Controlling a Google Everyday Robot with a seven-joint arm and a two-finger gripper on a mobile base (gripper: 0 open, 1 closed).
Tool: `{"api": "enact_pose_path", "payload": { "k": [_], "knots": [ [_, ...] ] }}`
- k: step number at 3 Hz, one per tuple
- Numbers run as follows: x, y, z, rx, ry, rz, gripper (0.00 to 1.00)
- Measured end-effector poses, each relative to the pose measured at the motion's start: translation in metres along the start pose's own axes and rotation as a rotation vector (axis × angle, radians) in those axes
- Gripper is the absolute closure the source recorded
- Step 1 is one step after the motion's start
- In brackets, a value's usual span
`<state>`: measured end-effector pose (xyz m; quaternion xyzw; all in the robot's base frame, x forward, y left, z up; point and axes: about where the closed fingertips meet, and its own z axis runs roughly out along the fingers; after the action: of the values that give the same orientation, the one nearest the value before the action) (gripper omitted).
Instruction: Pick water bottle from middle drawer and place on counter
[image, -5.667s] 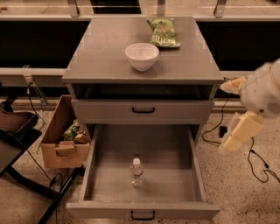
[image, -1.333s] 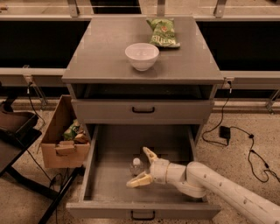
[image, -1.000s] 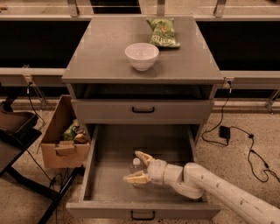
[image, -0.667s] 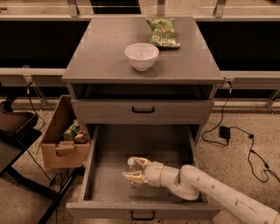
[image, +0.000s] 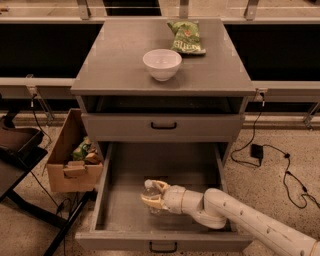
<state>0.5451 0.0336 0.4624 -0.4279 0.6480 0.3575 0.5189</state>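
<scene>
Camera view: the drawer (image: 125, 207) at the bottom of the cabinet is pulled fully out, its grey floor in plain sight. The bottle (image: 148, 186) stands upright near the middle of that floor, its white cap showing above the gripper (image: 154, 193). The gripper is down inside the drawer, reaching in from the right on a pale arm (image: 240, 215) that crosses the drawer's right front corner. Its two fingers sit one on each side of the bottle's body and appear to be clamped on it, though the dim light leaves the contact not quite certain. The bottle's base seems to rest on the drawer floor. The drawer front (image: 162, 127) above is closed. On the counter (image: 120, 65) a white bowl (image: 162, 63) sits near the front centre, with a green bag (image: 186, 37) behind it. A cardboard box (image: 67, 167) stands on the floor just left of the cabinet.
</scene>
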Motion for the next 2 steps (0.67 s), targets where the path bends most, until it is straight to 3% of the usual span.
{"api": "enact_pose_path", "payload": {
  "k": [1,2],
  "knots": [
    [-0.003,0.001,-0.002,-0.001,-0.006,-0.001,1.00],
    [-0.065,0.024,-0.029,-0.015,-0.103,-0.020,1.00]
  ]
}}
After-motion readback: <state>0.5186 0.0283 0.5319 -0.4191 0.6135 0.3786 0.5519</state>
